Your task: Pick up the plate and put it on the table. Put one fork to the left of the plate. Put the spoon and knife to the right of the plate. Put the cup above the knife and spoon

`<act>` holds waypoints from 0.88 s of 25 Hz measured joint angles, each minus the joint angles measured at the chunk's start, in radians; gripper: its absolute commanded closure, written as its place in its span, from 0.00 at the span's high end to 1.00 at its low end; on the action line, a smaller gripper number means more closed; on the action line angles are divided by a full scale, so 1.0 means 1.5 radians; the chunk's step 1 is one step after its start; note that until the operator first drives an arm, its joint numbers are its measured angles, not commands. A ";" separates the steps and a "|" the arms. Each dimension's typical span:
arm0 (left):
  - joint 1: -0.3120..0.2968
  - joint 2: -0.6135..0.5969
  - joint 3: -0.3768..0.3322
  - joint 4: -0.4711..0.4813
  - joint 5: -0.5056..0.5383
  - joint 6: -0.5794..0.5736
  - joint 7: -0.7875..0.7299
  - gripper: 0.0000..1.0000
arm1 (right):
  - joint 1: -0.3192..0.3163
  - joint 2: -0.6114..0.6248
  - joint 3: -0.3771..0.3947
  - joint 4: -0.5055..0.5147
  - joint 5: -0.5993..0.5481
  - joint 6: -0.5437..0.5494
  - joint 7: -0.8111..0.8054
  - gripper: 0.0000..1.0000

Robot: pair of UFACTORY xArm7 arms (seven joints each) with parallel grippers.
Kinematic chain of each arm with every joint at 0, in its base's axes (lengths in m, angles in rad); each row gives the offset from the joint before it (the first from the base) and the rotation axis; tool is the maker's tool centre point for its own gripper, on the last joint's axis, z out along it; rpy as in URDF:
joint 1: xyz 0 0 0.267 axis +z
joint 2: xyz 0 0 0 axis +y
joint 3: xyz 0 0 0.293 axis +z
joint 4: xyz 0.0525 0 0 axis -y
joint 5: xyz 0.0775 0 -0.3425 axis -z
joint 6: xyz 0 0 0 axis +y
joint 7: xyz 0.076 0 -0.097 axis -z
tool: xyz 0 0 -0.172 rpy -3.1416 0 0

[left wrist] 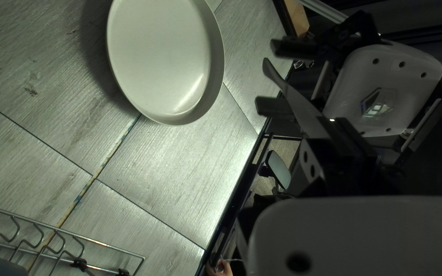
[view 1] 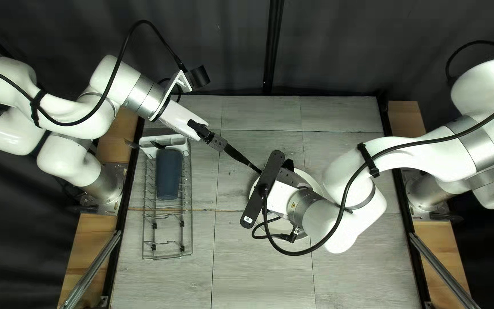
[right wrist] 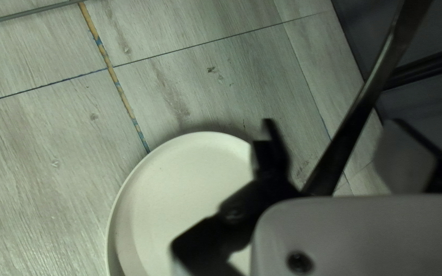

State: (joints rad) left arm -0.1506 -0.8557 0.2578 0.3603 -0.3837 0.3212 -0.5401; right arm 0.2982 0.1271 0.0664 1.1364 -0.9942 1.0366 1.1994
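- Plate [left wrist: 159,56]: flat on the bench [view 1: 258,274], right side up, under the R arm.
- L gripper [view 1: 222,145]: up past the plate's far left side in the top left view; jaws pinched on a long utensil [left wrist: 302,107], prob. the knife.
- Utensil: up in the air, on a tilt, w/ its free end out over the plate's far left rim.
- R gripper [view 1: 287,165]: over the far part of the plate; jaws apart, w/ the utensil's free end btwn them.
- Cup [view 1: 168,174]: blue, in the wire rack [view 1: 167,257], well left of the plate.
- White holder [view 1: 166,139]: at the rack's far end, left of & farther back than the plate.
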 measured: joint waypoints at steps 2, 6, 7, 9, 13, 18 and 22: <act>0.000 0.000 0.000 0.000 0.000 0.000 0.000 0.00 | 0.000 0.000 0.000 0.000 0.000 0.000 0.000 0.00; 0.000 0.000 0.000 0.000 0.000 0.000 0.000 0.78 | 0.000 0.000 0.000 0.000 0.000 0.000 0.000 0.00; 0.000 0.000 0.000 0.000 0.000 0.000 0.000 1.00 | 0.000 0.000 0.000 0.000 0.000 0.000 0.000 0.00; 0.000 0.000 0.000 0.000 0.000 0.000 0.000 1.00 | 0.000 0.000 0.000 0.000 0.000 0.000 0.000 0.00; 0.000 0.000 0.000 0.000 0.000 0.000 0.000 1.00 | 0.001 -0.002 0.000 -0.007 -0.007 0.006 -0.003 0.00; 0.000 0.000 0.000 0.000 0.000 0.000 0.000 1.00 | 0.008 -0.028 0.008 -0.032 0.025 0.055 -0.019 0.00; 0.000 0.000 0.000 0.000 0.000 0.000 0.000 1.00 | 0.024 -0.063 0.023 -0.071 0.056 0.121 -0.005 0.00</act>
State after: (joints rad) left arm -0.1506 -0.8557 0.2578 0.3603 -0.3837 0.3212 -0.5401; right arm 0.3337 0.0325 0.1004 1.0300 -0.9096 1.2176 1.1924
